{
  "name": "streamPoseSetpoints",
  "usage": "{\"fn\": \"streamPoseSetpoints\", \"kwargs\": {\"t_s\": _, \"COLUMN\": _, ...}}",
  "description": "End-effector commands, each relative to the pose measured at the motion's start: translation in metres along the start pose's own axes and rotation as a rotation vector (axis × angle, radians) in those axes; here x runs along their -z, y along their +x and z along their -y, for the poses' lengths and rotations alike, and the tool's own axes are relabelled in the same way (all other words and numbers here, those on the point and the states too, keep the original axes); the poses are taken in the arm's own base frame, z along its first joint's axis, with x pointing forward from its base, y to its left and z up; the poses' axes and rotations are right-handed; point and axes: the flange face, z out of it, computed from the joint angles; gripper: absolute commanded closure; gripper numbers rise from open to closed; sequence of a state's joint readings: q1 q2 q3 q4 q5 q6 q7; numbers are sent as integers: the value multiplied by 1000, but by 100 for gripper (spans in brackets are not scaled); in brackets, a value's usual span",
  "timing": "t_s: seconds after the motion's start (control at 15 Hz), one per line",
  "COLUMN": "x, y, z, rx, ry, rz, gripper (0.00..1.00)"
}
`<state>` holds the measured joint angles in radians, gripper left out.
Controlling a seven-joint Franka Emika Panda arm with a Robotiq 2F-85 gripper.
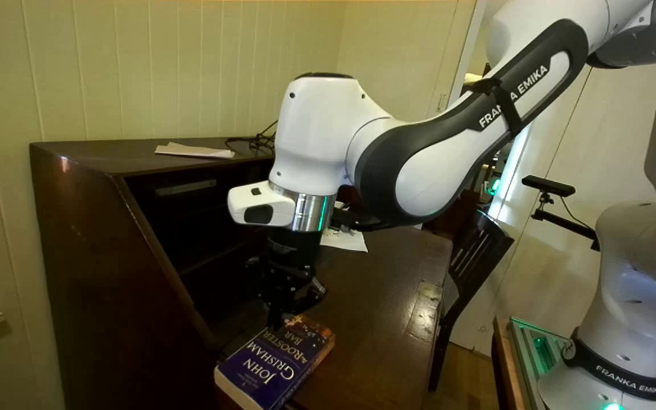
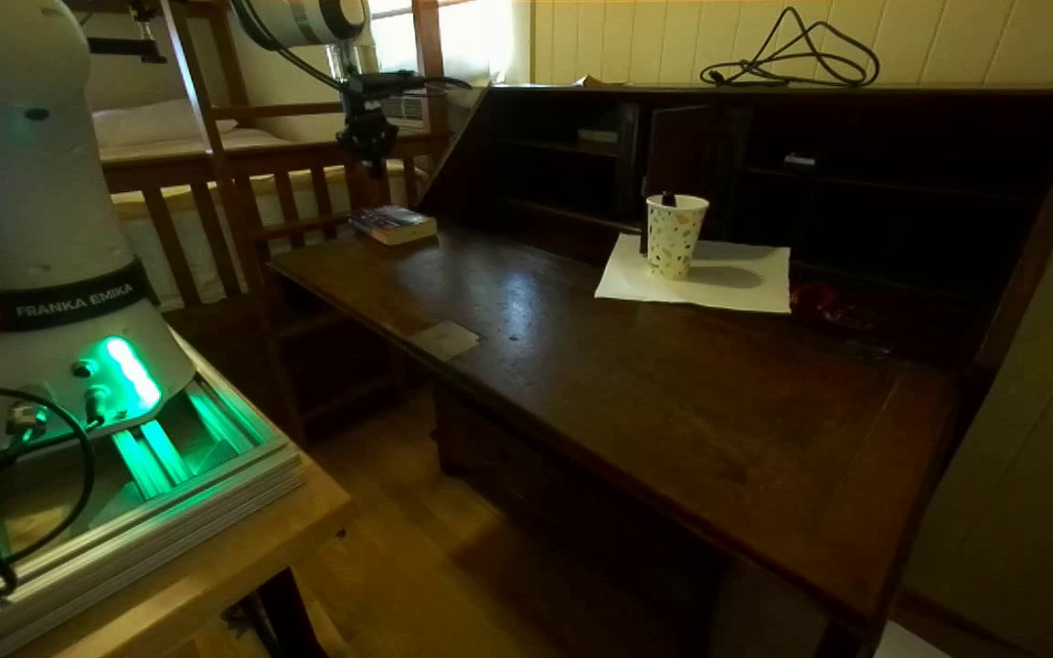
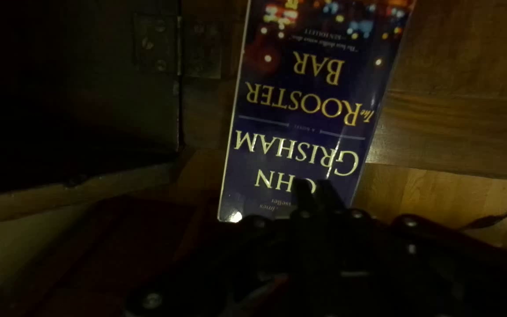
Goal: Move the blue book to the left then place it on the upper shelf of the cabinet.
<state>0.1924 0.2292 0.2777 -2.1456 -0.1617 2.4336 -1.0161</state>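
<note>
Blue book (image 1: 275,363) overhangs the edge of the desktop (image 2: 600,384) — jaws pressed together, clear above.

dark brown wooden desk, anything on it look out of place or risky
Yes: the dark-blue paperback book seems to jut past the end edge of the dark-brown wooden desk; in the wrist view, pale wooden floor shows beside its overhanging end. It might tip.

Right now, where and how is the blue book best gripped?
Probably the author-name end of the blue book, pinched above and below, coming in from beyond the desk surface: the book lies flat, and that end juts past the edge.
</note>
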Motion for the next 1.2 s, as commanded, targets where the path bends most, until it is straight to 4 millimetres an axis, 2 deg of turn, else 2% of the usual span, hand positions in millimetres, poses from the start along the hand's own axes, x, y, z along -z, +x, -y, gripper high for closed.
{"fn": "streamPoseSetpoints", "kwargs": {"t_s": 0.0, "x": 18, "y": 17, "z": -4, "rx": 51, "ry": 5, "rz": 27, "gripper": 59}}
{"fn": "streamPoseSetpoints", "kwargs": {"t_s": 0.07, "x": 10, "y": 8, "z": -2, "rx": 16, "ry": -2, "rz": 6, "gripper": 78}}
{"fn": "streamPoseSetpoints", "kwargs": {"t_s": 0.2, "x": 16, "y": 16, "z": -2, "rx": 28, "ry": 1, "rz": 8, "gripper": 63}}
{"fn": "streamPoseSetpoints", "kwargs": {"t_s": 0.27, "x": 16, "y": 17, "z": -2, "rx": 30, "ry": 1, "rz": 8, "gripper": 59}}
{"fn": "streamPoseSetpoints", "kwargs": {"t_s": 1.13, "x": 16, "y": 17, "z": -2, "rx": 31, "ry": 2, "rz": 8, "gripper": 59}}
